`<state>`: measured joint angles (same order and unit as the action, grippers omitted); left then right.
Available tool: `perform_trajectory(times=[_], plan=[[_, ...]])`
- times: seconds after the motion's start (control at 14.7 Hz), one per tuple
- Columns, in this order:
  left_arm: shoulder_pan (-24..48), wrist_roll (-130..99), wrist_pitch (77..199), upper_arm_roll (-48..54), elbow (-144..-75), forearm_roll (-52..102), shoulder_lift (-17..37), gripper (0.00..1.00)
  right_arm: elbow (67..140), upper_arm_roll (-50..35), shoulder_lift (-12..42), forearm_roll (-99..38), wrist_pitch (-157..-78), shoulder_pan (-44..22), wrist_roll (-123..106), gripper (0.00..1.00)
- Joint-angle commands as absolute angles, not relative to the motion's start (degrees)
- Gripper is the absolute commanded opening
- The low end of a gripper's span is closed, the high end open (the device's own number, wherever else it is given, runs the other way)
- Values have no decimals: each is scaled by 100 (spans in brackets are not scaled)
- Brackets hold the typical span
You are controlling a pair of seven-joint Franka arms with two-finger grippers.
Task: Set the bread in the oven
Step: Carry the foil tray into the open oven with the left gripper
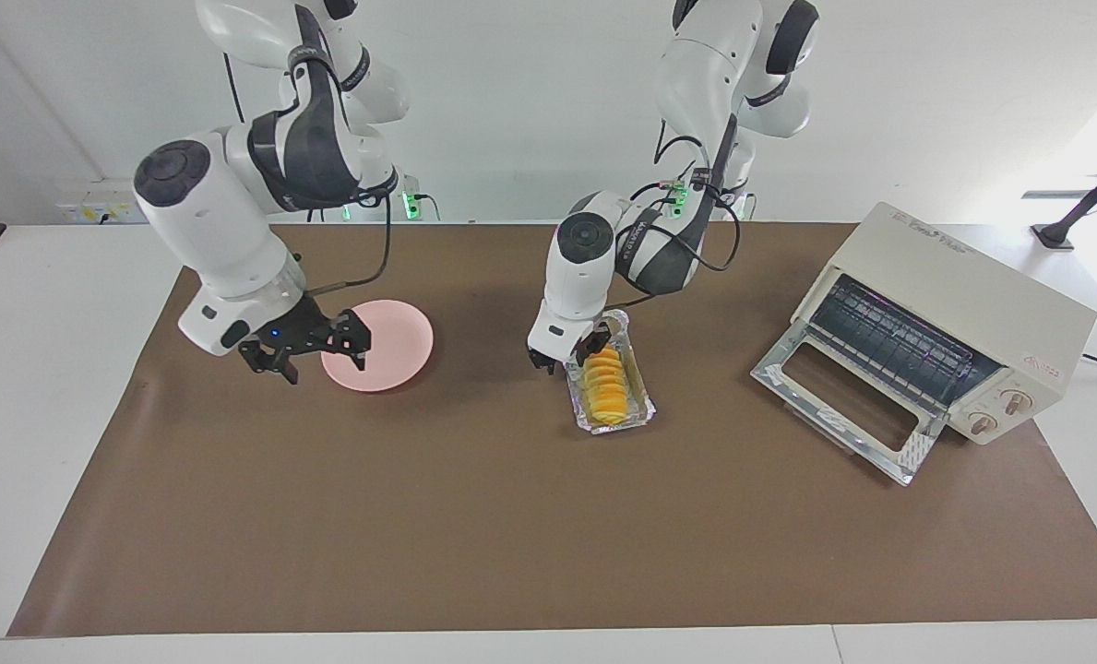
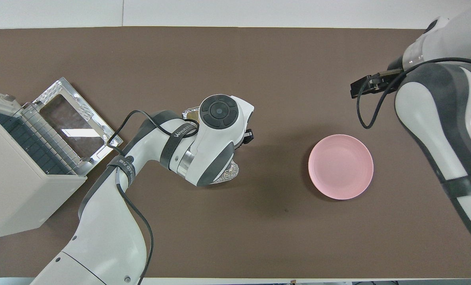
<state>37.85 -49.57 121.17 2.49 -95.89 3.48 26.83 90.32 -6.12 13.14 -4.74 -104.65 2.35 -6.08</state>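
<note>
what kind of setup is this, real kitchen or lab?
Likely a lab bench staged as a kitchen: two arms at a white table under a brown mat, bare white walls, and only a toaster oven, a pink plate and a foil tray of bread.

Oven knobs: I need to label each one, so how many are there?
2, both on the oven front panel beside its open door: one knob above the other. None seem hidden.
</note>
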Motion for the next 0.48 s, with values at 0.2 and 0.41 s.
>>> perform_trajectory(times=[0.2, 0.41], plan=[[3709, -5027, 12296, 211, -9633, 369, 2698, 2, 9176, -659, 238, -291, -9370, 598, -1142, 100], [3656, -5194, 11893, 176, -9537, 378, 2689, 0, 9184, -650, -25, -246, -8923, 650, -1134, 100]])
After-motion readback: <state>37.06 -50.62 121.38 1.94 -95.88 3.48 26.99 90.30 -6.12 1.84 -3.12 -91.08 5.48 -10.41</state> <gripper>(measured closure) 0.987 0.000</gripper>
